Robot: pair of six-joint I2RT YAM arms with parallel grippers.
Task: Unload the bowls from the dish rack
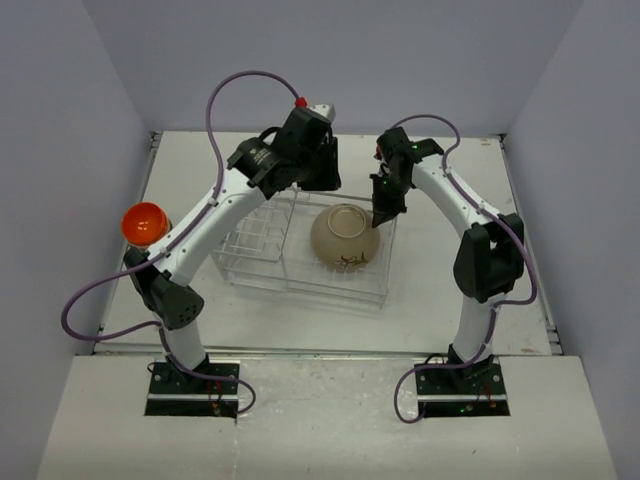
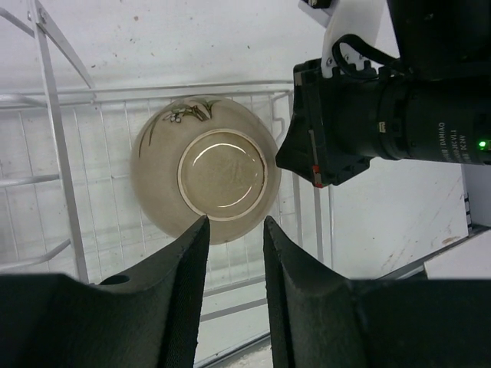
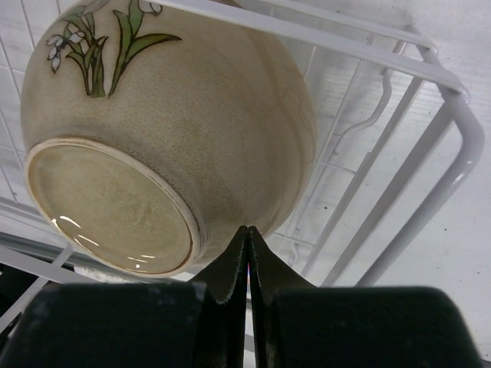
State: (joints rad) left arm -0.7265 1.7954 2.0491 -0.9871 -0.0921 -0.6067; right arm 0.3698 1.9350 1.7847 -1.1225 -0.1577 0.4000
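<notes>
The last bowl (image 1: 345,237) lies upside down in the rack (image 1: 255,245) basket. The left gripper (image 2: 234,224) hovers over it, jaws parted and empty. The right gripper (image 3: 248,234), pressed together, noses its side. Next probably comes tipping it for a rim grasp.

The left arm (image 1: 215,205) hides part of the orange bowl (image 1: 143,220); the right wrist view crops the tan bowl (image 3: 192,115).

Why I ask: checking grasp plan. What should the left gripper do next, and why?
Probably move the left gripper away to the left, clear of the upturned tan ceramic bowl: its jaws hang open above it; the shut right gripper noses its side.
</notes>
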